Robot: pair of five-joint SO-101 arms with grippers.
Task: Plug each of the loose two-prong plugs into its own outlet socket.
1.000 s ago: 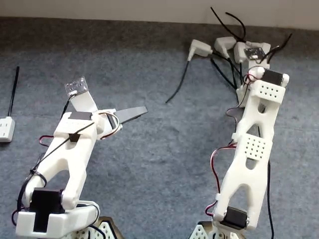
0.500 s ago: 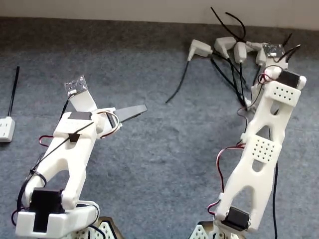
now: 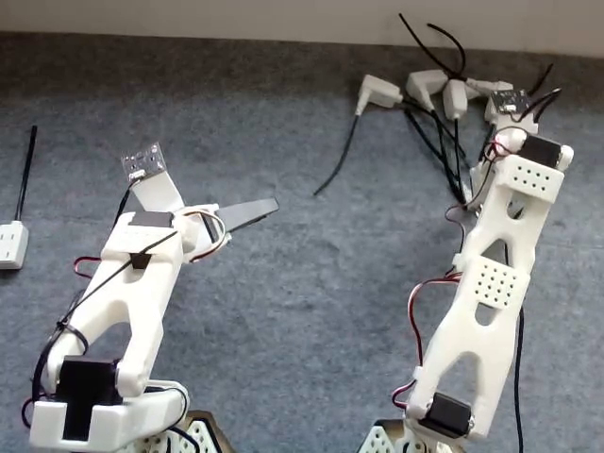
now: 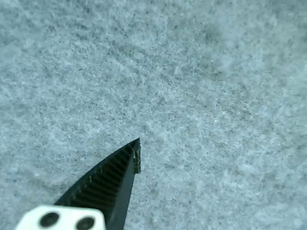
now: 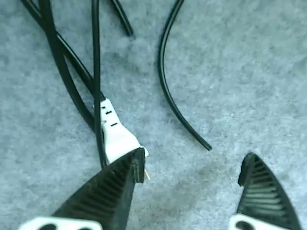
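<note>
Right gripper (image 5: 192, 165) spread wide, one fingertip (image 5: 135, 162) just beside a white plug (image 5: 115, 134). Loose plugs (image 3: 382, 92) lie upper right in high view. Outlet socket (image 3: 11, 243) at left edge. Left gripper (image 3: 247, 213) centre-left; it is open.

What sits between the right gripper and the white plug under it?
Nothing visible blocks it. The right gripper is open, the white plug lies beside one finger, not centred, and black cords run close along it.
</note>
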